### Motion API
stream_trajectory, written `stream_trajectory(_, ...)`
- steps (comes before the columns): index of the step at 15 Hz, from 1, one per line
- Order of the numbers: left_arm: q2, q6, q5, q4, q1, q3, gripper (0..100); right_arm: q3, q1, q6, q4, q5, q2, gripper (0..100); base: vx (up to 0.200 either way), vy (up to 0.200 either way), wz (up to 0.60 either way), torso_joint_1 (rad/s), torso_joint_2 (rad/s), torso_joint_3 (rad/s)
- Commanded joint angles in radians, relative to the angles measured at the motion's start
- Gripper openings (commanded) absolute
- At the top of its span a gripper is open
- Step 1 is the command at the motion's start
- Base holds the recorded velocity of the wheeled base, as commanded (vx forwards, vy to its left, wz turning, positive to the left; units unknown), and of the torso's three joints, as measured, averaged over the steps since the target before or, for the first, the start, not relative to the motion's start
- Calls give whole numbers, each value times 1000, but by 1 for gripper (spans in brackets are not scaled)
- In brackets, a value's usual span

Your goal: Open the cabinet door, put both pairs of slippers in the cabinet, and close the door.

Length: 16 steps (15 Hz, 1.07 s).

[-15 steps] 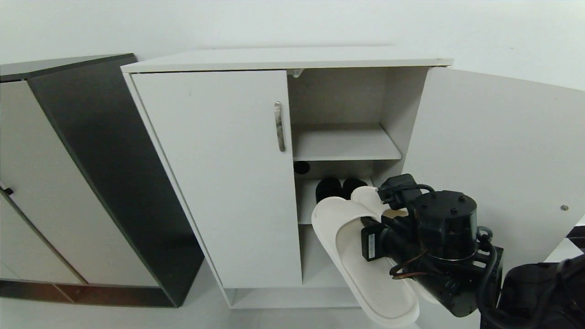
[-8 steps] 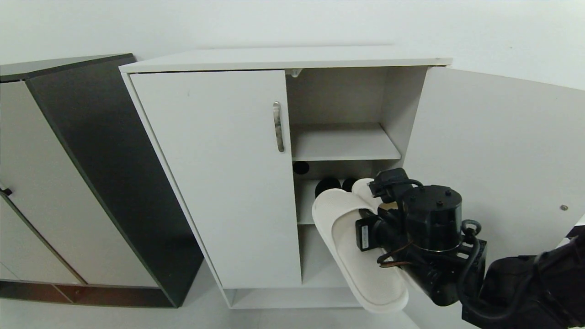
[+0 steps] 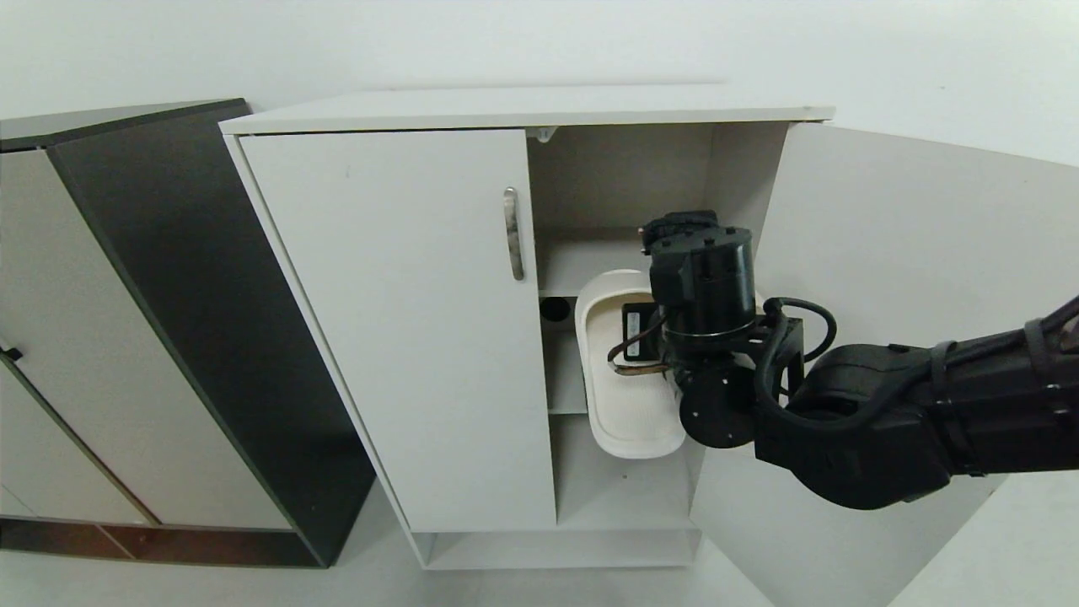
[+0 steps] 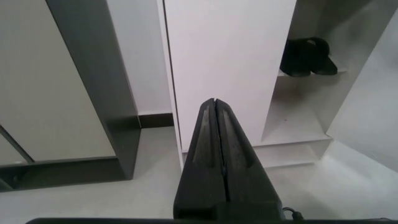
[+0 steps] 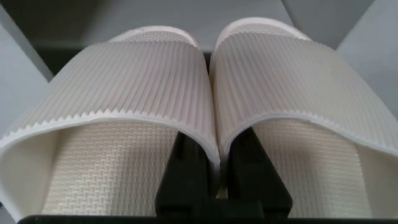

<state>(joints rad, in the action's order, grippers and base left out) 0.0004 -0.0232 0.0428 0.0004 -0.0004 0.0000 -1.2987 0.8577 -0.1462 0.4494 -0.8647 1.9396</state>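
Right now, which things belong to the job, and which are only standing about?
Job: white slippers, in right gripper; black slippers, on a shelf; white cabinet; its open door.
Standing about: dark cabinet beside it; left gripper, shut.

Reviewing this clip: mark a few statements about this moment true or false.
1. The right gripper holds the pair of white ribbed slippers. True.
2. The left-hand door of the white rectangular cabinet stands open. False: it is shut; the right-hand door is open.
3. The pair of black slippers lies on the floor. False: it sits on a shelf inside the cabinet.
4. The left gripper has its fingers shut on nothing. True.
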Motion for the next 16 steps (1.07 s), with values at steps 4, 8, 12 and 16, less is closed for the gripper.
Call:
stream_trajectory(4,0,2,0,0,-1,0,0,-33,8,16,0,3,12,0,0,0,0,0,0,0)
stream_trajectory(8,1,2,0,1,0,0,0,-33,3,13,2,7,25,0,0,0,0,0,0,0)
stream_trajectory(12,1,0,2,1,-1,0,0,-39,3,13,3,7,29,0,200,0,0,-4,6,6)
stream_trajectory(16,1,2,2,1,0,0,0,-42,-11,13,5,7,44,0,200,0,0,4,4,1)
